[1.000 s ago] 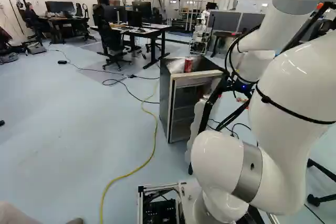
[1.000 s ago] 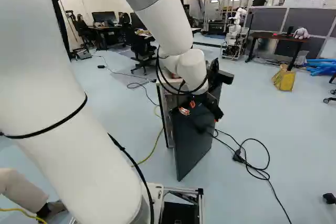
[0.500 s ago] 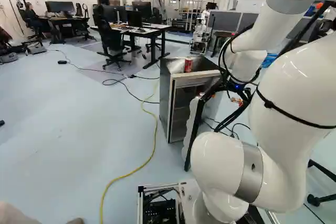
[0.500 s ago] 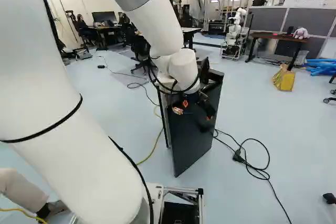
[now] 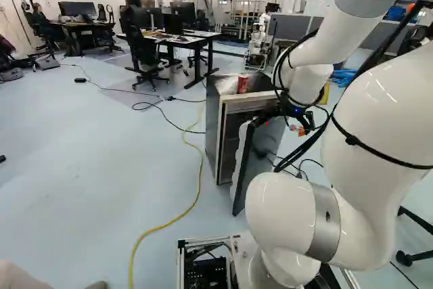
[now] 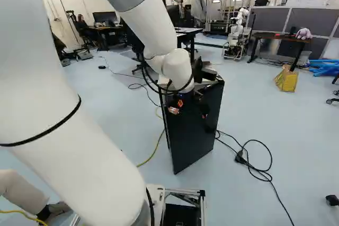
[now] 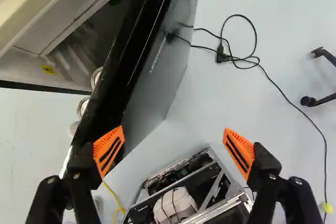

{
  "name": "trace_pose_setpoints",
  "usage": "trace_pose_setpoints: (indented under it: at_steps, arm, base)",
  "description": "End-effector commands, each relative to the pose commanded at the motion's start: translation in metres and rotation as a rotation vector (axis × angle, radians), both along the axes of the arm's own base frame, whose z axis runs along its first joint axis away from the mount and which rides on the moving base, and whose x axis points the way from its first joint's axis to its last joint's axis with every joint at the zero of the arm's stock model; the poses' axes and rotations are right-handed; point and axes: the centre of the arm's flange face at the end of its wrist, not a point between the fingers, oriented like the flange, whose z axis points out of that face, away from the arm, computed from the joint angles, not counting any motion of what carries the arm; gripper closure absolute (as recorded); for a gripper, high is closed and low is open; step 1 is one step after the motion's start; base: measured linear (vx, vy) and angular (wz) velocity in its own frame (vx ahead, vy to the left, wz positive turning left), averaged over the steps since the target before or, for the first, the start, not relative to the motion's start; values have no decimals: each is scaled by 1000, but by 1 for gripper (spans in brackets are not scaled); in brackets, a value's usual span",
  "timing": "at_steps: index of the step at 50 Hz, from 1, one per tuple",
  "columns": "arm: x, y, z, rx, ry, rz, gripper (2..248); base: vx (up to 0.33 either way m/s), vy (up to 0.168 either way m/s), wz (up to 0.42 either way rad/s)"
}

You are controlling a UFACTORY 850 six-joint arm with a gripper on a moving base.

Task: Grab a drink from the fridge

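Observation:
The fridge (image 5: pixel 233 109) stands ahead with a red can (image 5: pixel 242 84) on top. Its dark door (image 6: pixel 189 136) is partly open. Round silvery can ends (image 7: pixel 96 77) show along the door's inner side in the wrist view. My gripper (image 6: pixel 192 109) is at the door's outer face, near the top. Seen from the wrist, the gripper (image 7: pixel 174 150) is open with nothing gripped; one orange finger (image 7: pixel 108 150) overlaps the door's edge, and whether it touches cannot be told. The other finger (image 7: pixel 239 151) is over the floor beyond the door.
A looped black cable (image 6: pixel 254 157) lies right of the fridge, a yellow cable (image 5: pixel 196 197) to its left. Desks (image 5: pixel 196 38) and office chairs stand behind. Another robot (image 6: pixel 238 30) is at the back. A person's leg (image 6: pixel 21 191) is close at the left of the right base view.
The door has swung leftward in both base views, toward the fridge body, less wide than before. My arm and gripper have moved left along with it. The base has stayed put.

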Motion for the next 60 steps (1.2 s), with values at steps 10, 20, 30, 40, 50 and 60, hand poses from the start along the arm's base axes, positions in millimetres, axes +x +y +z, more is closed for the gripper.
trace_pose_setpoints:
  at_steps: [10, 20, 30, 40, 50, 60]
  arm:
    - [8, 10, 0, 0, 0, 32, 3]
    - [15, 17, 0, 0, 0, 54, 3]
    - [16, 17, 0, 0, 0, 57, 3]
    - [20, 16, -8, 8, 18, 57, 3]
    - [25, 14, -19, 20, 44, 57, 3]
    - [27, 13, -22, 23, 51, 58, 3]
  base:
    - [0, 0, 0]
    - [0, 0, 0]
    - [0, 0, 0]
    - [0, 0, 0]
    - [0, 0, 0]
    - [0, 0, 0]
